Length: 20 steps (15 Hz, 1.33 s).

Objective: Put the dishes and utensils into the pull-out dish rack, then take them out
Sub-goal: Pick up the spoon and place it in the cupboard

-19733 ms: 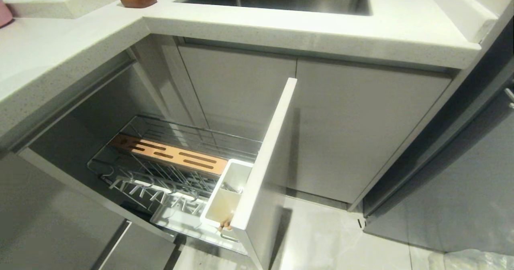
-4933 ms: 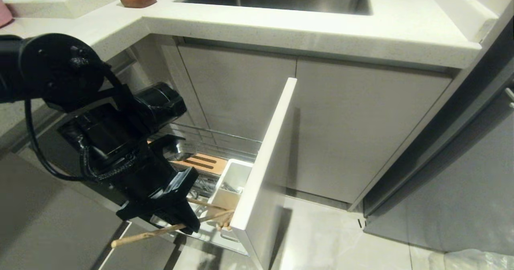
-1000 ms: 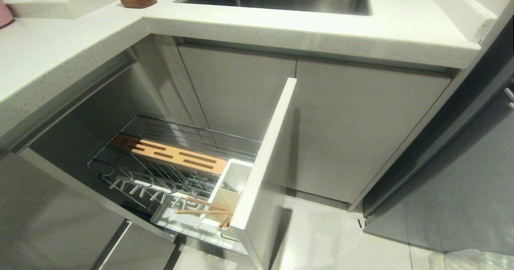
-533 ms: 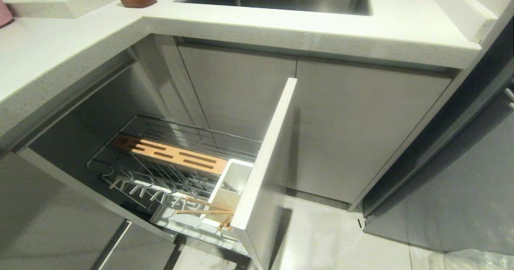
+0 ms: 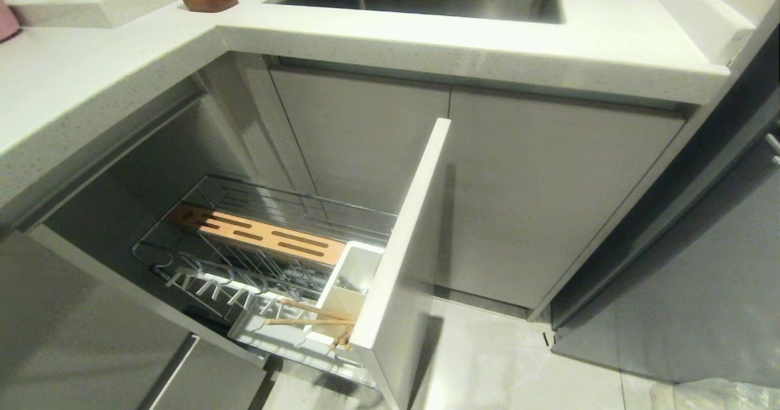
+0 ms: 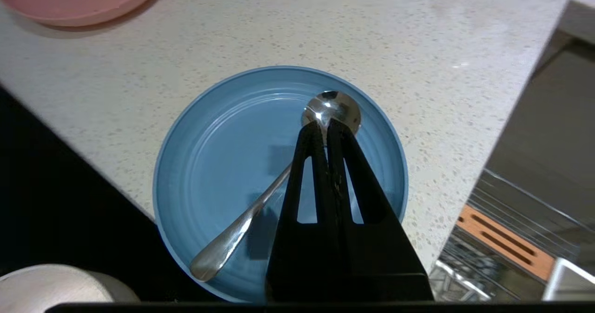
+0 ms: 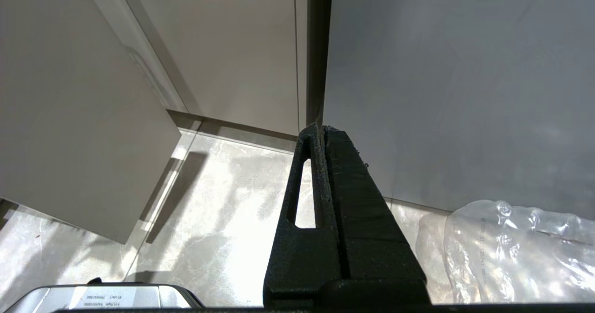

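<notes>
From the head, no arm shows; the pull-out dish rack (image 5: 262, 258) stands open with only the chopsticks (image 5: 311, 315) loaded, by its utensil box (image 5: 350, 288). At the left wrist, the left gripper (image 6: 327, 129), clenched and empty, hangs over the spoon (image 6: 274, 183) lying in the blue plate (image 6: 209, 164) beneath it: spoon, plate and bowl remain. The right gripper (image 7: 323, 131) hangs clenched above the floor.

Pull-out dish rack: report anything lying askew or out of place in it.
The chopsticks are askew: instead of standing in the white utensil box, they lie nearly flat, tips poking out over the wire basket. Nothing else in the rack looks spilled or damaged.
</notes>
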Available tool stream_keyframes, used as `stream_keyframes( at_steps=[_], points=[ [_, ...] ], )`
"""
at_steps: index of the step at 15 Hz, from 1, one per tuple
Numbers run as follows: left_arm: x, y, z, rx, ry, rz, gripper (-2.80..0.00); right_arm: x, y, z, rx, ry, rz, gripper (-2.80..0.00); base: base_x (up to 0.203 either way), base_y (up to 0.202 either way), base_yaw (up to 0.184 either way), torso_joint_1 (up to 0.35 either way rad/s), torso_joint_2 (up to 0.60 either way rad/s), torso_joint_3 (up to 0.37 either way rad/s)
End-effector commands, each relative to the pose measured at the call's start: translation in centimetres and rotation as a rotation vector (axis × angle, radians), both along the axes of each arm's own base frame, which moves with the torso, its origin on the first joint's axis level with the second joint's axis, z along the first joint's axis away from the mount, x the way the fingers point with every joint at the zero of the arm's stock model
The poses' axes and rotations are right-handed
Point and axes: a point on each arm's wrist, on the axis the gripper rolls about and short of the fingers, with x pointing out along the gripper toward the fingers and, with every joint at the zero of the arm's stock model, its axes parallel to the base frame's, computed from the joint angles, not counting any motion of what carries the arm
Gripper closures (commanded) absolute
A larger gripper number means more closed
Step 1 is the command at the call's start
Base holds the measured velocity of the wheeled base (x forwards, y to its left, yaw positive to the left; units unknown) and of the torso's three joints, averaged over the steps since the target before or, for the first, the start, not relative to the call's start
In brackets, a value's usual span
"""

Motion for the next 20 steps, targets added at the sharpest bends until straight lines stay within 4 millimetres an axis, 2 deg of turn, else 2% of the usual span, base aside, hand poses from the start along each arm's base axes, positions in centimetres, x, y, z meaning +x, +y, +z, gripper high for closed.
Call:
stream_keyframes(
  at_steps=[1, 6, 15, 16, 20],
  points=[
    [-0.3, 3.0, -1.1, -0.057, -0.004, -0.034, 0.0, 0.0, 0.0, 0.0, 0.0, 0.001, 0.0, 0.0, 0.0, 0.0, 0.0, 0.0, 0.0, 0.0],
    [-0.9, 5.6, -3.4, -0.044, 0.081, -0.025, 0.0, 0.0, 0.0, 0.0, 0.0, 0.001, 0.0, 0.0, 0.0, 0.0, 0.0, 0.0, 0.0, 0.0],
    [-0.9, 5.8, -4.5, -0.104, 0.109, -0.014, 0.0, 0.0, 0.0, 0.0, 0.0, 0.001, 0.0, 0.0, 0.0, 0.0, 0.0, 0.0, 0.0, 0.0],
    [-1.0, 5.7, -4.5, -0.105, 0.111, -0.014, -2.8, 0.0, 0.0, 0.0, 0.0, 0.001, 0.0, 0.0, 0.0, 0.0, 0.0, 0.0, 0.0, 0.0],
    [-0.2, 5.3, -5.6, -0.099, 0.153, -0.002, -2.8, 0.0, 0.0, 0.0, 0.0, 0.001, 0.0, 0.0, 0.0, 0.0, 0.0, 0.0, 0.0, 0.0]
  ],
)
